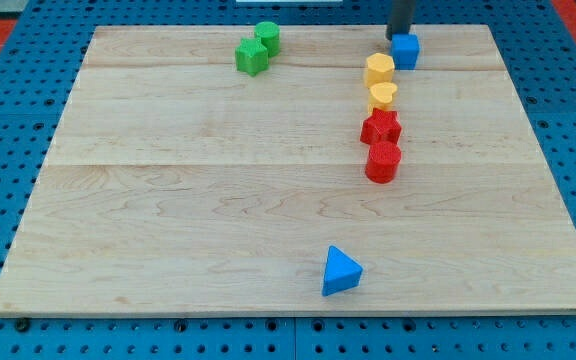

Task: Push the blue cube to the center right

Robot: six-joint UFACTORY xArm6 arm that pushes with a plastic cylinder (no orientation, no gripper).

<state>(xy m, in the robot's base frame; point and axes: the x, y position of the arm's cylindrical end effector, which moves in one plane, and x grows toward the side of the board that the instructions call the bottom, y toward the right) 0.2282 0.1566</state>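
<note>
The blue cube (405,51) sits near the view's top edge of the wooden board (168,220), right of centre. My tip (398,37) comes down from the view's top and ends just behind the cube, touching or nearly touching its far upper-left side. A yellow hexagonal block (378,70) lies just to the cube's lower left.
Below the yellow hexagon run a yellow heart block (383,95), a red star block (380,127) and a red round block (382,161) in a column. Two green blocks (257,48) sit at the top left of centre. A blue triangle (340,271) lies near the bottom.
</note>
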